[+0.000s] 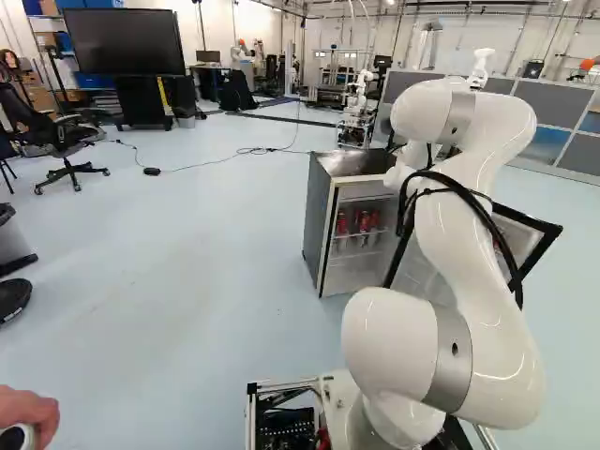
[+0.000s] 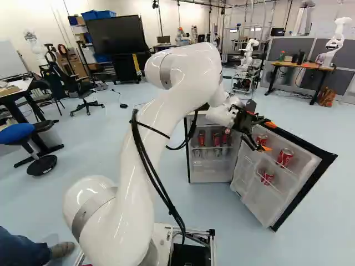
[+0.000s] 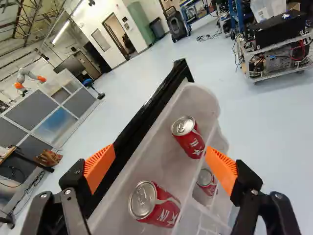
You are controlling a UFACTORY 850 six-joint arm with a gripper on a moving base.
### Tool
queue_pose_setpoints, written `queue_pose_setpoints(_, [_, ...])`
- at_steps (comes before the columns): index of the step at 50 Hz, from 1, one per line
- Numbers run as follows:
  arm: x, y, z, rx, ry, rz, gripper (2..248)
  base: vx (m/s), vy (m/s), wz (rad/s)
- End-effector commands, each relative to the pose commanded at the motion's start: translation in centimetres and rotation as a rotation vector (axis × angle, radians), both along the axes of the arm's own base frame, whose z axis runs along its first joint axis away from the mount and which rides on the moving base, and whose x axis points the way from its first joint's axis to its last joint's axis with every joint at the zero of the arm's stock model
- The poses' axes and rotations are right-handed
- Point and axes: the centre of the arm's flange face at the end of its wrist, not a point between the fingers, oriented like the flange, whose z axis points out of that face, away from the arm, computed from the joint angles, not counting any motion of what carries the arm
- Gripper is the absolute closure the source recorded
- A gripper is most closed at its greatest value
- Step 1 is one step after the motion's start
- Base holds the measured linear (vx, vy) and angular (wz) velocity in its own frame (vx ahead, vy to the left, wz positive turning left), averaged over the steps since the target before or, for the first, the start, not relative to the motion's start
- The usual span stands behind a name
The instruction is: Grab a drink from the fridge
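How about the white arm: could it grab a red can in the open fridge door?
Probably yes. Its end effector is open and points at the door, and nothing sits over the nearest can. The shelf's rim might get in its way.

Silver-topped grey fridge (image 1: 323,220) partly hidden by white arm (image 1: 483,300) in both base views. Black two-fingered gripper with orange pads (image 2: 268,136) blocked by the arm in left base view; its rear cut off in wrist view. White fridge door with black edging (image 2: 302,165) cut off there too. Lower red can (image 3: 206,178) partly covered by translucent shelf wall. Contents behind the red cans on the inner shelf (image 2: 216,139) can't be made out.
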Motion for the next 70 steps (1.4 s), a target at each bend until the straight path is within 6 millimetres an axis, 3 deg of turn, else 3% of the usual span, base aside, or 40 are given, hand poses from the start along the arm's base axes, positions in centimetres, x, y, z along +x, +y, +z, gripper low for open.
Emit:
queue_pose_setpoints(18, [-2.5, 1.7, 0.4, 0.001, 0.056, 0.046, 3, 0.0, 0.0, 0.0])
queue_pose_setpoints(70, [-7.9, 9.8, 4.0, -0.213, 0.283, 0.559, 3, 0.0, 0.0, 0.0])
